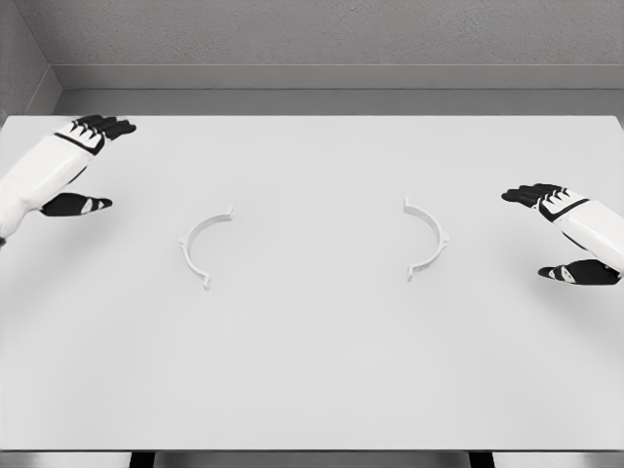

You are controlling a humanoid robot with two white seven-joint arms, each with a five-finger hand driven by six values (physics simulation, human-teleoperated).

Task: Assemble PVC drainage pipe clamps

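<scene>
Two white half-clamps: left half-clamp (202, 247) at nine o'clock, right half-clamp (429, 239) at three, well apart on bench (312, 370). Two hands: left hand (88, 161) at ten, right hand (564, 234) at three. Fingers (531, 193) of both spread wide, holding nothing.

The white left arm comes in from the left edge at the upper left, its forearm angled up and to the right. Its black-fingered left hand (86, 161) is spread, the four fingers reaching toward the upper right and the thumb held apart below them, gripping nothing. The white right arm enters from the right edge at mid-height. Its black-fingered right hand (558, 234) is likewise spread, fingers pointing left, thumb separate beneath, holding nothing.
</scene>
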